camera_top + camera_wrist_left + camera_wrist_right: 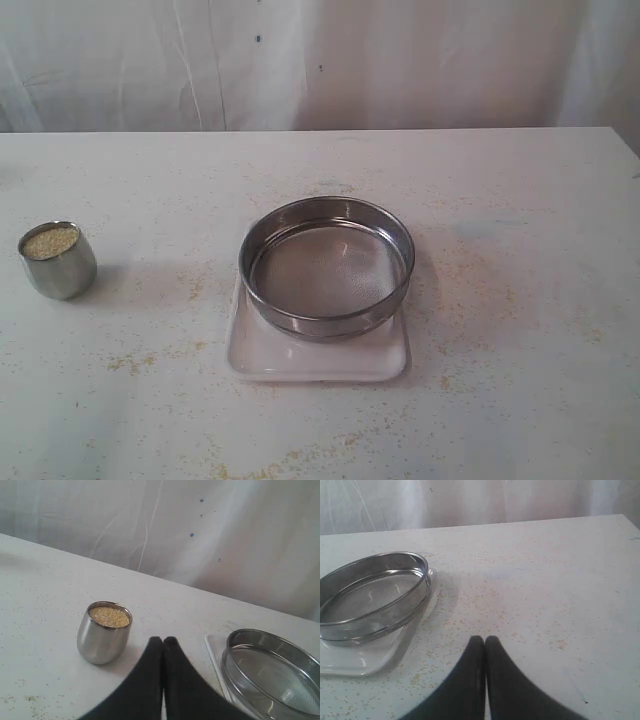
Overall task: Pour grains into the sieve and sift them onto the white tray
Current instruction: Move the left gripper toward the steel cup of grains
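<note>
Sitting near the middle of the pale table point(520, 200), the flat square white tray point(300, 362) with rounded corners is carrying the wide round shallow sieve point(326, 268) of shiny steel with a fine wire mesh bottom. The sieve is lying flat toward the tray's far side, covering most of it and leaving the near strip and the left edge showing. Well apart, out at the table's left, a small rounded steel cup point(58, 262) is standing upright. The grains point(50, 241), tiny yellow-tan granules, are filling it nearly to the brim. Thin yellowish specks point(130, 360) are lying scattered over the table around the tray, thickest to the right and along the near edge. A creased white cloth point(400, 60) is hanging behind the table's far edge.

In the left wrist view the left gripper point(163, 640) is hovering over the stretch of table between the cup and the tray. Its two black fingers point(150, 680) are pressing together with nothing between them, touching neither thing. In the right wrist view the right gripper point(485, 639) is hanging over the table to the right of the tray. Its black fingers point(510, 685) are likewise clenching tight on nothing, clear of both sieve and tray.
</note>
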Robot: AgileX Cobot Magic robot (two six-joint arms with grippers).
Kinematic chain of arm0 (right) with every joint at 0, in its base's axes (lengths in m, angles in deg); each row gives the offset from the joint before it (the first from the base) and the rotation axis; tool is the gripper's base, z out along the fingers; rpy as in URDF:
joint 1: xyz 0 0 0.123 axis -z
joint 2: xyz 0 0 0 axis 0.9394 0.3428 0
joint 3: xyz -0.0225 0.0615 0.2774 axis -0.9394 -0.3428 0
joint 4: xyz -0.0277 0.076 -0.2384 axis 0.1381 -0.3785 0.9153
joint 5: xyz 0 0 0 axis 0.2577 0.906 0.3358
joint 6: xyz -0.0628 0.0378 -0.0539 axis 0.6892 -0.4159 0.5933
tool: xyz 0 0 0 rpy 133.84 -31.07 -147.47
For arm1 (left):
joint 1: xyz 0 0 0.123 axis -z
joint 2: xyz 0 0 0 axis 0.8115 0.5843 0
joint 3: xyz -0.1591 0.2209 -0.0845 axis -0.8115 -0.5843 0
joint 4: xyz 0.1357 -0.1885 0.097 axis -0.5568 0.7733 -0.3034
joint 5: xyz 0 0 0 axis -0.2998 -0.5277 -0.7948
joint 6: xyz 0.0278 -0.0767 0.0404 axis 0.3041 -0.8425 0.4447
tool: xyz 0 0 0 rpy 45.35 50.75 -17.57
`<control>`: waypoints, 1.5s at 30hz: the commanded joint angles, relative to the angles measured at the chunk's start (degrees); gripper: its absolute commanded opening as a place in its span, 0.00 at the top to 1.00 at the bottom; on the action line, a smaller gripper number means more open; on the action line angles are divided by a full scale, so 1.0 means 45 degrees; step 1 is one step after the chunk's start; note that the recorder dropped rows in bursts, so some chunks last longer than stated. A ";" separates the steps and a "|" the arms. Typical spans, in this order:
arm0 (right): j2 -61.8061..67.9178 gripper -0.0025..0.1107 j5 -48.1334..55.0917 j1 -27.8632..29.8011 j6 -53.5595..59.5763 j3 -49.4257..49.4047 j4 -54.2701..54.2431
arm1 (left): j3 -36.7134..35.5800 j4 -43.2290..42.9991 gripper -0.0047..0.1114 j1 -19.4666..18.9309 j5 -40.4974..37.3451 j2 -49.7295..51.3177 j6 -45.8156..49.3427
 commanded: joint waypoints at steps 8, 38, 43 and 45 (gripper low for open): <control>-0.0086 0.98 -0.0097 0.0045 -0.0010 -0.0094 -0.0073 | 0.0000 0.0358 0.96 0.0022 -0.0804 -0.0051 -0.2552; -0.0086 0.98 -0.0097 0.0045 -0.0010 -0.0094 -0.0073 | 0.3834 0.1863 0.47 0.0045 0.0064 0.7774 0.4983; -0.0086 0.98 -0.0097 0.0045 -0.0010 -0.0094 -0.0073 | 0.2178 0.1112 0.47 0.0045 0.2129 0.8242 0.3124; -0.0086 0.98 -0.0097 0.0045 -0.0010 -0.0094 -0.0073 | 0.1191 -0.0564 0.47 0.0045 0.3387 0.8328 0.1560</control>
